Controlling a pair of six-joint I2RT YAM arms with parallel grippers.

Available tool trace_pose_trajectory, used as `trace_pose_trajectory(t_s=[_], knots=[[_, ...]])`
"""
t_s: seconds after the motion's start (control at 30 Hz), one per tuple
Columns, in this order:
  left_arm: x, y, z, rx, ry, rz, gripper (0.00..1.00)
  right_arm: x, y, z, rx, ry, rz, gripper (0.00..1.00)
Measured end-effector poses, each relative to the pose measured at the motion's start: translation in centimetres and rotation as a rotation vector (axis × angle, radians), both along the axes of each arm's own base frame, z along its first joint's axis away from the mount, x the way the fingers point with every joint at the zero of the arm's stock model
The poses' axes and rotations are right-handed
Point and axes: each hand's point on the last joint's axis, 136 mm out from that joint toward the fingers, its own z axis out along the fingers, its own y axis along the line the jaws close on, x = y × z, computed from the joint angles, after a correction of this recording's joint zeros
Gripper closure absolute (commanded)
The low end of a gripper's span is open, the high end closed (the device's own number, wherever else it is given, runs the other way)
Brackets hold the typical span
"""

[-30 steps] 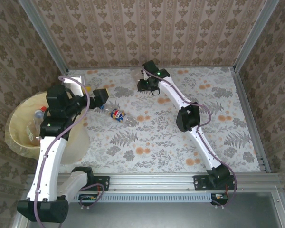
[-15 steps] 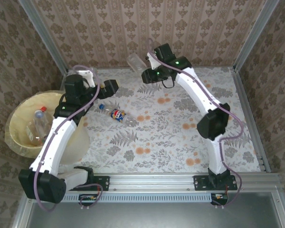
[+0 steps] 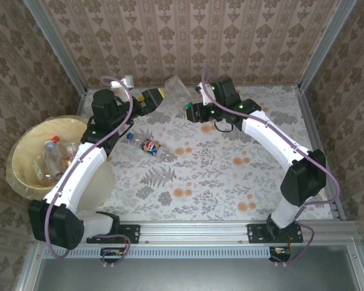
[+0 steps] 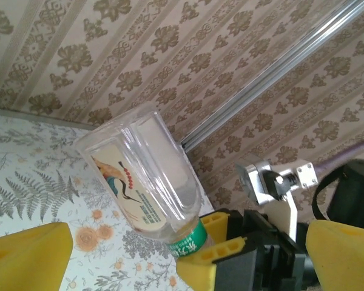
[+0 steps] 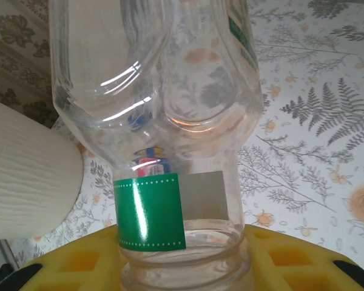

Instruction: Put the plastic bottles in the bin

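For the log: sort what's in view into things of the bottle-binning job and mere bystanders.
Job things:
- clear bottle, held in the right gripper
- blue-labelled bottle, lying loose
- bottles in the bin
- left gripper, open

Bystanders:
- floral table cover
- wallpapered walls
- metal frame rail

tabletop (image 3: 230, 182): grey fern and orange flower print cover | lying on it: one clear plastic bottle with blue-red label (image 3: 151, 147), on its side, left of centre
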Motion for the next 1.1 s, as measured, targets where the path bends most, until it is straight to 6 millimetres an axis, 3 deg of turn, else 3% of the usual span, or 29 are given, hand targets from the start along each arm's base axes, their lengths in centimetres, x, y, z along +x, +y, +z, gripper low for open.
trace_pose_trajectory(t_s=[0.23,0.7,0.8,0.93,1.1], knots=[[1.2,-0.1,-1.9,-0.016,0.094,0.025,0.0,-2.0,1.5,1.1,0.134,-0.083,0.021,0.61],[2.6,-2.8,-2.0,-0.062,0.089,-0.049,0.0,-4.4,4.8,3.1,0.3,-0.129,0.152,0.61],[2.9,-3.0,-2.4,-0.047,0.097,-0.053,0.1,-4.8,5.3,2.6,0.295,-0.108,0.181,0.6],[2.9,-3.0,-2.5,-0.037,0.086,-0.056,0.34,-5.4,5.8,1.8,0.282,-0.087,0.217,0.58],[2.6,-3.4,-2.0,-0.043,0.067,-0.077,0.45,-5.5,5.7,1.3,0.266,-0.082,0.225,0.39]])
